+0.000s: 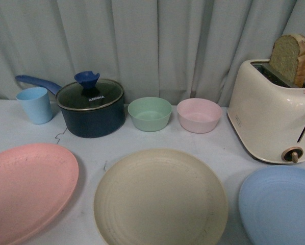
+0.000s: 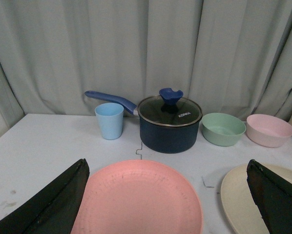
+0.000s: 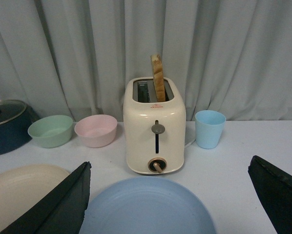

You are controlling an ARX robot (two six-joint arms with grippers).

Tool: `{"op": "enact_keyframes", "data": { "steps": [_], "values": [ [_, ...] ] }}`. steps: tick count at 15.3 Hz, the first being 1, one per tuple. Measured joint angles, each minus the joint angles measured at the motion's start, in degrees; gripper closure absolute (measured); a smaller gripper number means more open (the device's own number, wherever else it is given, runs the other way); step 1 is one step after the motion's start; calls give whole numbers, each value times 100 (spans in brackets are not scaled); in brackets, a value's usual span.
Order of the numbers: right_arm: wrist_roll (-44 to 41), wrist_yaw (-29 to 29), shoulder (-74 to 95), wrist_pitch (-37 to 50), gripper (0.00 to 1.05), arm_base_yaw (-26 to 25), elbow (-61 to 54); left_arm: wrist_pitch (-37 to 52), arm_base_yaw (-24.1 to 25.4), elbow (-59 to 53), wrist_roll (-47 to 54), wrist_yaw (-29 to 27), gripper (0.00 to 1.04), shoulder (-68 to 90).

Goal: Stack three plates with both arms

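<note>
Left fingers (image 2: 51,204) (parted) frame pink plate (image 2: 141,197), right fingers (image 3: 58,207) blue plate (image 3: 146,207)

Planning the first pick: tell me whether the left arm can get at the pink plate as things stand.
Probably yes. The left gripper is open and faces the pink plate, nothing lies on it, and the blue cup and lidded saucepan stand behind it, apart.
</note>
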Motion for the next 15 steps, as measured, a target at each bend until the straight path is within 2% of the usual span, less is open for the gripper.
{"op": "enact_keyframes", "data": {
  "steps": [15],
  "values": [
    [0,0,0,0,6,0,0,0,0,-2,0,2,7,0]
  ]
}}
